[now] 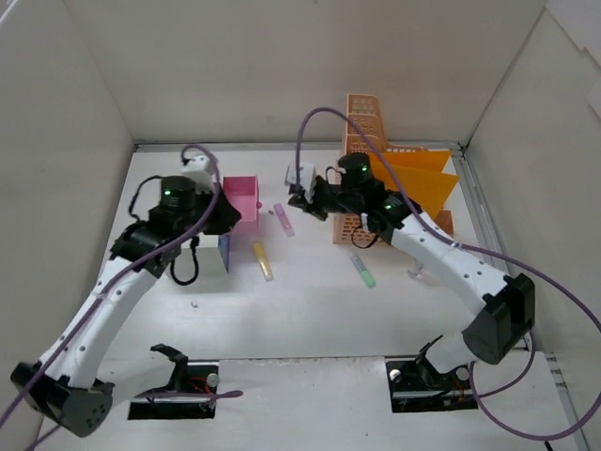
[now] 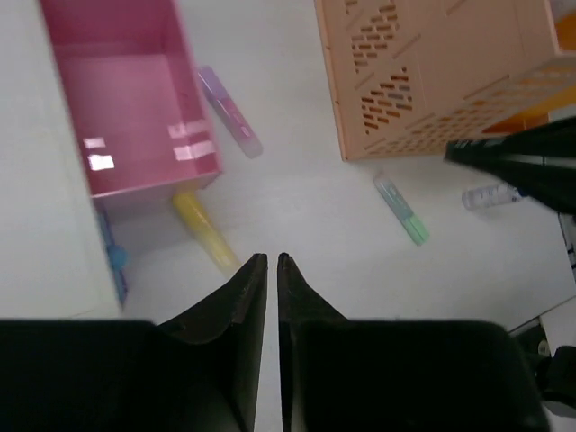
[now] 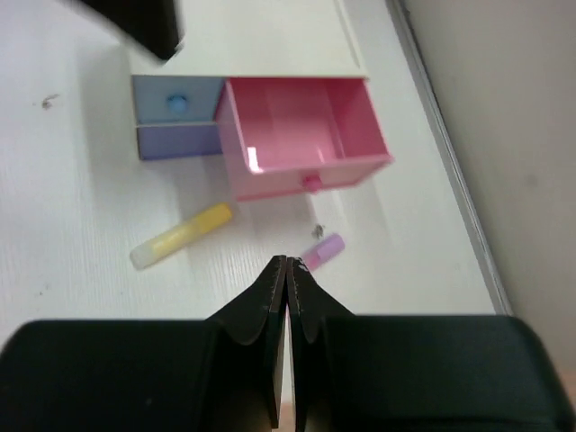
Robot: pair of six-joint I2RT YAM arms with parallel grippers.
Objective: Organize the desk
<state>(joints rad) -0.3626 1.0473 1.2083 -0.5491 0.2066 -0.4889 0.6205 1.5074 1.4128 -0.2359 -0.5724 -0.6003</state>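
Both of our hands are pinched fully shut and hold nothing: the left gripper [image 2: 272,261] hangs over the desk [image 1: 310,310] near the yellow marker [image 2: 205,229], and the right gripper [image 3: 286,263] hangs high over the desk near the purple marker [image 3: 322,250], close to the front of the open pink drawer [image 3: 301,126]. The desk lies under everything, with walls at its far and side edges. We think the main risk is going down with the jaws shut. That would shove a marker and set it rolling, or bump the drawer and shift the small drawer unit [image 3: 234,54]. The two arms also reach toward the same middle patch, so they could clash there or snag a cable. The green marker [image 2: 400,209] lies right beside the peach basket [image 2: 423,72], which leaves little room on that side. The widest bare stretch is nearer our bases, in front of the markers.
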